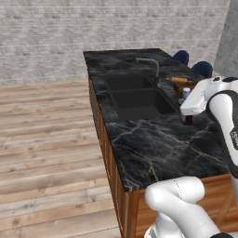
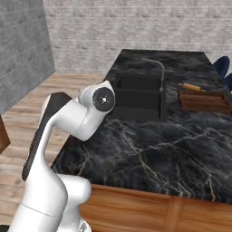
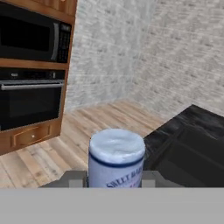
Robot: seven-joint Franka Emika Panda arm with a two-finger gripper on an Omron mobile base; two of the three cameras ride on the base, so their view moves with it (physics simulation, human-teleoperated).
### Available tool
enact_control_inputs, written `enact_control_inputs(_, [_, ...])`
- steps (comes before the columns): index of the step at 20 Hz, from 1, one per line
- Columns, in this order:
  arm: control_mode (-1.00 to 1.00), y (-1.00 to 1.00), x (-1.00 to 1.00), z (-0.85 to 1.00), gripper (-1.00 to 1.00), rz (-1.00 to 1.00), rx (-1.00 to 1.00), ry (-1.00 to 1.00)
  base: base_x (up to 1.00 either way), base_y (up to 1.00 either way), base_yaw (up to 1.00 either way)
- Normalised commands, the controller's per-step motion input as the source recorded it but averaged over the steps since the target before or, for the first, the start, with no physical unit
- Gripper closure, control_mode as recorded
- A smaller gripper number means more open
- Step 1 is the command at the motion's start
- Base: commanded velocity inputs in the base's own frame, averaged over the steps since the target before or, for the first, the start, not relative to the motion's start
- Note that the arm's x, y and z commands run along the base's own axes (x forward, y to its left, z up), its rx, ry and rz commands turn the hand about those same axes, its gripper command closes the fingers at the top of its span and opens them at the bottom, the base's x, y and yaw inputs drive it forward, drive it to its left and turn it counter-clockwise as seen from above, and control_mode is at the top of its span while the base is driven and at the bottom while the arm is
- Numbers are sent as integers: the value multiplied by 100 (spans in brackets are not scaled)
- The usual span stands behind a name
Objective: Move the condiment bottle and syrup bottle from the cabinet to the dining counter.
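Carrying the condiment bottle above the dining counter, upright and ready to go down

Sitting between the fingers of the hand point(image 1: 188, 111), the condiment bottle point(image 3: 116, 158) fills the lower middle of the hand view, its pale cap toward the camera and its label partly readable below. In the left base view its cap peeks out just above the white wrist and its dark red base shows just below it, so its long axis stands upright. The hand is closed partway on the bottle's body, fingers pressed against both sides.

What the coming move seems to turn on is the vertical gap: the bottle's base hangs directly over the black marble of the dining counter point(image 1: 153, 153), high up on the near side of the double sink point(image 1: 137, 97) and near a wooden tray point(image 2: 204, 100) with a rolling pin on the counter behind it. The base does not yet touch the marble. A straight descent looks like what is left for this bottle, keeping clear of the basin edge.
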Motion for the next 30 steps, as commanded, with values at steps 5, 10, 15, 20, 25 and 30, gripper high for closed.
enact_control_inputs(5, [-100, 0, 30, -37, 100, 4, -4, 0, 0, 0, 0])
enact_control_inputs(10, [-100, -3, 5, -24, 100, -4, 1, 0, 0, 0, 0])
enact_control_inputs(15, [-100, -7, 3, -27, 100, -10, 5, 0, 0, 0, 0])
enact_control_inputs(20, [-100, -21, 18, -48, 100, -9, 11, 0, 0, 0, 0])
enact_control_inputs(25, [-100, -35, 24, -51, 100, -3, 13, 0, 0, 0, 0])
enact_control_inputs(30, [-100, -38, 22, -30, 100, 0, 12, 0, 0, 0, 0])
